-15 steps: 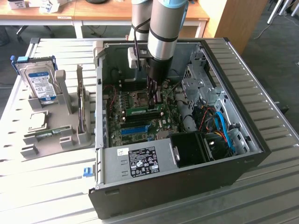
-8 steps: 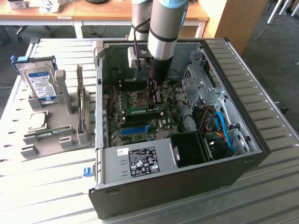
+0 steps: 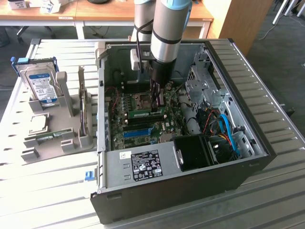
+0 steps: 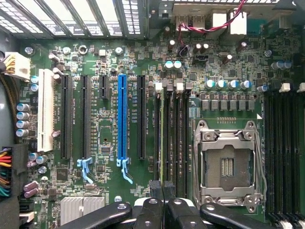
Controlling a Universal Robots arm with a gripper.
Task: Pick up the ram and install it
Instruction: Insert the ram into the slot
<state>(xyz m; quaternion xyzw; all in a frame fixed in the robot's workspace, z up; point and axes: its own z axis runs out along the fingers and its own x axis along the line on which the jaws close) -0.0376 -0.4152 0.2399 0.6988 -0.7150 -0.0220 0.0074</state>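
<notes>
Insertion looks like the step in hand. The gripper (image 3: 157,101) is down inside the open computer case, right beside the CPU socket (image 3: 141,100). Its fingers are drawn almost together on the thin edge of the ram (image 3: 143,114). The green stick stands on edge along a memory slot next to the socket, on the side toward the blue expansion slot (image 3: 138,132).

Whether it has clicked home I cannot tell. By my reading, seating it calls for a straight, even press along the slot line with no tilt, until the end latches catch.

The wrist view looks straight down past the gripper (image 4: 163,191). There the ram (image 4: 166,164) is only a pale green sliver in the row of black slots between the socket (image 4: 228,164) and the blue slot (image 4: 122,117), which shows how well it lines up. The exterior view shows the stick's broad face instead, and also a hard drive (image 3: 40,83) parked in a grey fixture (image 3: 71,143) well away from the socket, outside the case.
</notes>
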